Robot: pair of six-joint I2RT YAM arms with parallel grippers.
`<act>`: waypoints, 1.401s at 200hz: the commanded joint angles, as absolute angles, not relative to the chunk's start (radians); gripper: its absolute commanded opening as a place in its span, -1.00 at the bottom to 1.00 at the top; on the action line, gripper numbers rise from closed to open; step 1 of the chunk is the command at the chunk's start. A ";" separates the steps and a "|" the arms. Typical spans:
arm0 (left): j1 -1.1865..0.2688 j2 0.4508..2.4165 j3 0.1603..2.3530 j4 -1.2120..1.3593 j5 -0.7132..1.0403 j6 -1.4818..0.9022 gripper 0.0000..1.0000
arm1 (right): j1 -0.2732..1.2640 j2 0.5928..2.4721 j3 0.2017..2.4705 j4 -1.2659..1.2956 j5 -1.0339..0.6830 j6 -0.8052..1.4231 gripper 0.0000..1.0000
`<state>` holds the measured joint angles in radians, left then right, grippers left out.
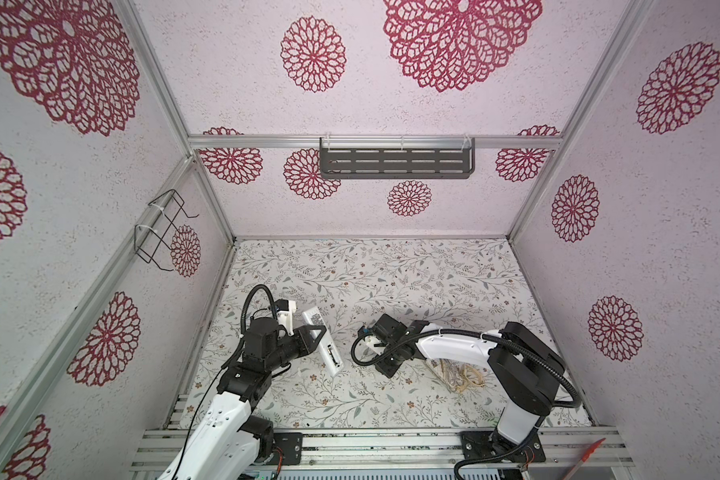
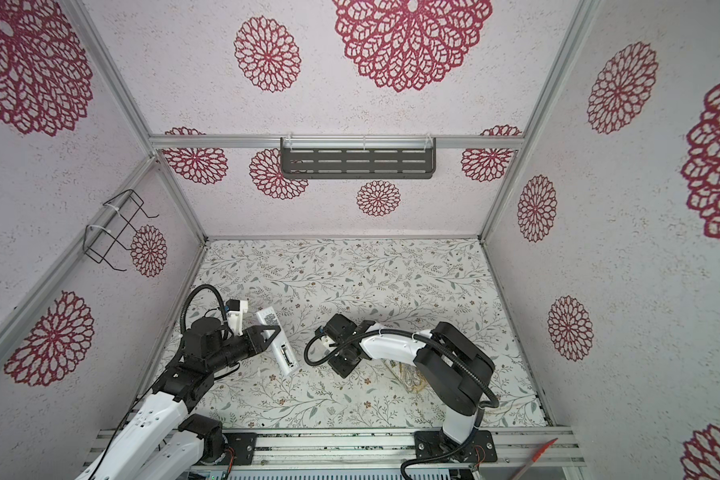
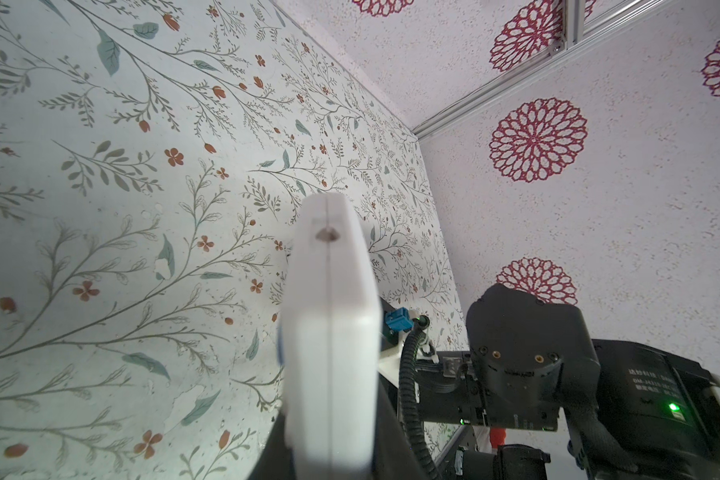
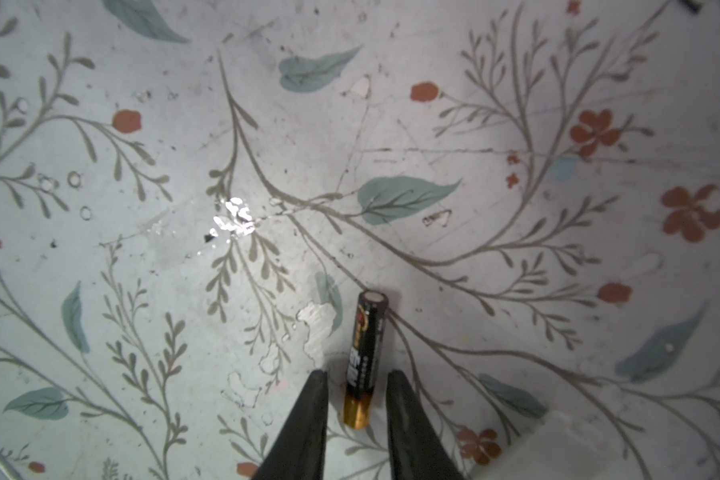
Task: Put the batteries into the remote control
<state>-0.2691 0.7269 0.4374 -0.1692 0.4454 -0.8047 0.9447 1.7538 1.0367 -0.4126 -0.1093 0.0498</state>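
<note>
left gripper [image 1: 317, 332] clamped on the white remote control [image 1: 332, 358] at the near left, right gripper [image 4: 357, 375] spread either side of a black-and-gold battery [image 4: 364, 357], lying flat on the floral mat [image 4: 184, 124], not pinched yet

Grey slotted shelf [image 1: 395, 164] at back; wire rack [image 1: 163, 230] left; beige pouch [image 1: 458, 376] on table [image 1: 391, 270].

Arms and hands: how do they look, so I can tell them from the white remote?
Both arms, left arm and right arm, have smooth white shell links between blocky black joint housings. A black ribbed cable loops over each wrist, beside a white camera mount. The left hand and right hand end in tapering black fingers. One black housing shows white print and a green light.
</note>
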 commanded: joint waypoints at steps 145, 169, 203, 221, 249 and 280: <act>-0.238 0.757 0.381 0.062 0.492 -0.851 -1.00 | 0.956 1.585 0.970 -0.356 -0.097 0.221 -0.91; -0.237 0.744 0.358 0.126 0.501 -0.873 -1.00 | 0.969 1.497 0.951 -0.340 -0.063 0.269 -1.00; -0.238 0.725 0.325 0.210 0.521 -0.901 -1.00 | 0.985 1.382 0.917 -0.310 -0.049 0.330 -1.00; -0.238 0.711 0.311 0.251 0.532 -0.920 -1.00 | 1.004 1.332 0.920 -0.302 -0.040 0.352 -1.00; -0.238 0.700 0.306 0.268 0.543 -0.928 -1.00 | 1.027 1.281 0.924 -0.263 -0.042 0.379 -1.00; -0.239 0.703 0.304 0.268 0.550 -0.933 -1.00 | 1.043 1.277 0.940 -0.206 -0.040 0.391 -1.00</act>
